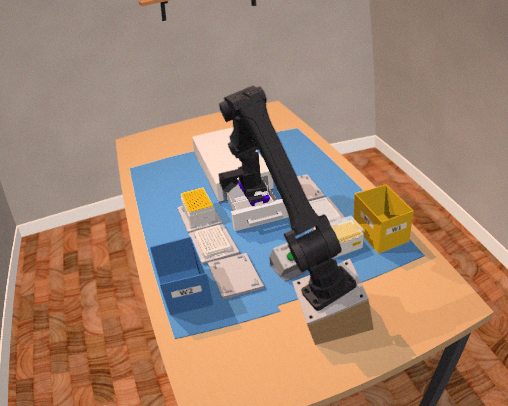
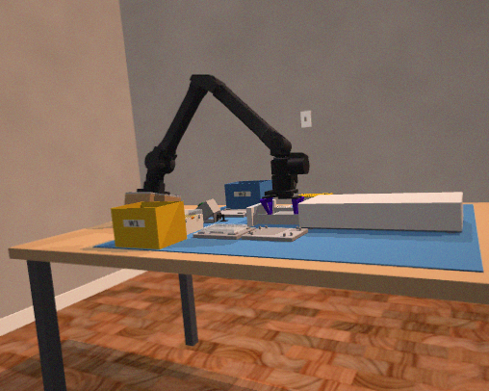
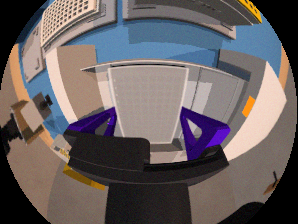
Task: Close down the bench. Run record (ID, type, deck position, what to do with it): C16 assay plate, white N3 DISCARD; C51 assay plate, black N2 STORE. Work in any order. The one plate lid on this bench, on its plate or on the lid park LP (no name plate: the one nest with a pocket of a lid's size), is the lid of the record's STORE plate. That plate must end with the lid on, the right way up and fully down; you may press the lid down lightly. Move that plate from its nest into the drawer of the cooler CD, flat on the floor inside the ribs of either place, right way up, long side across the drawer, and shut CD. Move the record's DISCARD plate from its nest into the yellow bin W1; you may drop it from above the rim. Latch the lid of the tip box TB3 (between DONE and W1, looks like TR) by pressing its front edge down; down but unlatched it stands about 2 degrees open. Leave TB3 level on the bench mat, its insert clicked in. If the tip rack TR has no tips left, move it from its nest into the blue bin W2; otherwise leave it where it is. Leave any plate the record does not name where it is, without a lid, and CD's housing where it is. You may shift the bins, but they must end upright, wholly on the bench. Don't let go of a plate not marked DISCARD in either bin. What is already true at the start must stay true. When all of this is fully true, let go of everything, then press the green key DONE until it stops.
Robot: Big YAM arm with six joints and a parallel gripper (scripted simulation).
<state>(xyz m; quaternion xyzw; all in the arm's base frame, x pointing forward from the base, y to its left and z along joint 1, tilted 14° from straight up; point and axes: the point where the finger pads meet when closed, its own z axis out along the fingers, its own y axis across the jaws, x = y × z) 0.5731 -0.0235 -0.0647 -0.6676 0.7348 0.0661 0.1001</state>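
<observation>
Fingers of the gripper [image 1: 254, 196] stand wide apart over the pulled-out drawer [image 1: 259, 215] of the white cooler [image 1: 215, 152], and they hold nothing. From the top view, the black arm [image 1: 284, 175] reaches from its grey base block [image 1: 356, 320] across the blue mat [image 1: 159, 185] to this drawer. A rack with yellow tips [image 1: 197, 200] stands left of the drawer. In front of it a white plate [image 1: 212, 240] sits in its nest, and nearer to the table edge there is a bare nest [image 1: 235, 274]. The blue bin [image 1: 176, 275] stands at the left of these two. At the right stands the yellow bin [image 1: 384, 220], just beside a tip box with yellow tips [image 1: 348, 234]. The green key [image 1: 290, 256] shows close to the lowest joint of the arm.

From the side view, the gripper [image 2: 281, 205] hangs low over the open drawer [image 2: 273, 218], with the purple fingers [image 2: 267, 205] spread. The long cooler [image 2: 384, 212] lies to the right, and the yellow bin [image 2: 148, 223] stands at the near left corner of the mat.

In the wrist view, a flat pale lid [image 3: 148, 99] lies in the drawer between the purple fingers. The fingers stand at both sides of it, and I cannot tell if they touch it. The plate under the lid is hidden.
</observation>
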